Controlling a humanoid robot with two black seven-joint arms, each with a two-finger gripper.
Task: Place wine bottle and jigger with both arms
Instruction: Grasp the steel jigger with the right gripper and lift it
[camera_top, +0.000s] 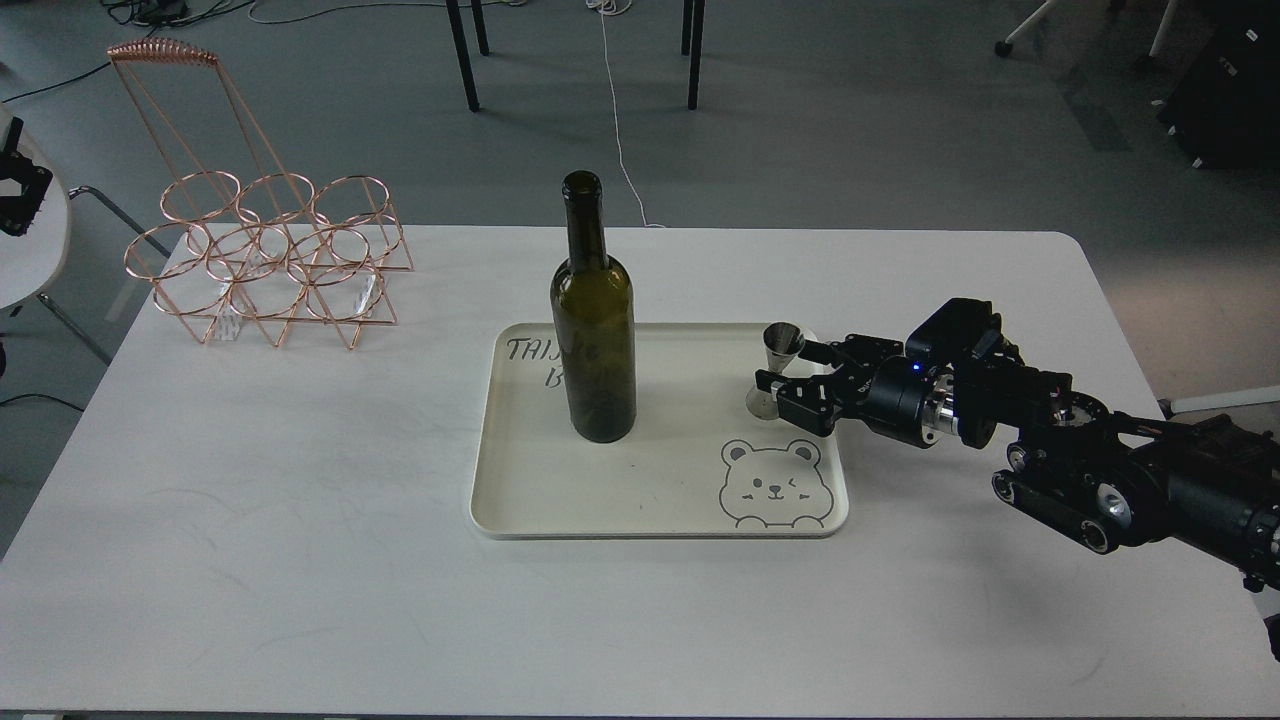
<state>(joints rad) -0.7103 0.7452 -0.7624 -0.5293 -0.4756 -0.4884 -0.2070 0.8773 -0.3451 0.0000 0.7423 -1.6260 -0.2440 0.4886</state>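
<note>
The wine bottle (593, 330) hides part of the tray (520, 520) lettering.

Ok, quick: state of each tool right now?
Left tool: tip just in view at the left edge.
Right tool: fingers on both sides of the jigger on the tray; grip cannot be told.

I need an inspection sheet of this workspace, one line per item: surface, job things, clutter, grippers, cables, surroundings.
Surface: white table, bare apart from the items below.
Job things: wine bottle upright on the cream tray, left of its middle; jigger upright at the tray's right edge.
Clutter: copper wire rack at the table's far left corner.
Grippers: right gripper has its fingers on either side of the jigger's waist; contact cannot be told. Left gripper partly in view at the left edge.
Cables: a white cable and dark cables on the floor behind.
Surroundings: grey floor, black table legs, a round white table at left.
</note>
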